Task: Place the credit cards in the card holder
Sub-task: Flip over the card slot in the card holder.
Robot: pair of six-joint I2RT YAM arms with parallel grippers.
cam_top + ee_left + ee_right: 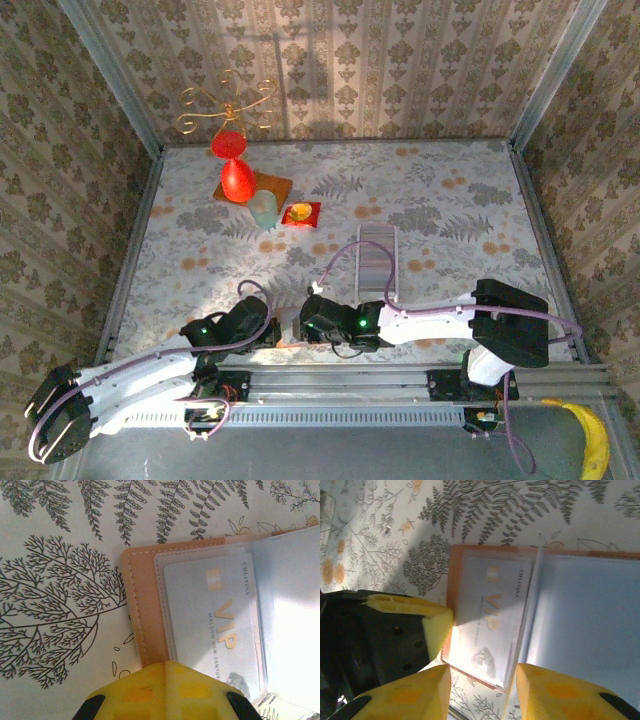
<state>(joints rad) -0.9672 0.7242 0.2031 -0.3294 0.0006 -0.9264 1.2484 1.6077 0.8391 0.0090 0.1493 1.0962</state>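
Ferny tablecloth [60,540] is lying under the open wallet [142,605]. One card [215,620] is sitting in its clear pocket. Left gripper [165,680], pinched closed, is touching its edge; right gripper [482,675] is partly open beside it.

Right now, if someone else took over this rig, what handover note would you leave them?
Left gripper: fingers shut together, tip at the left edge of the open wallet, apparently pressing it down.
Right gripper: fingers open, either side of a raised clear flap in the wallet, not clamped on it.
Done: one VIP card sits in the wallet's left pocket.
Left: load any remaining cards. I cannot tell from these views where they are, or whether the pale sheet right of the flap is one.
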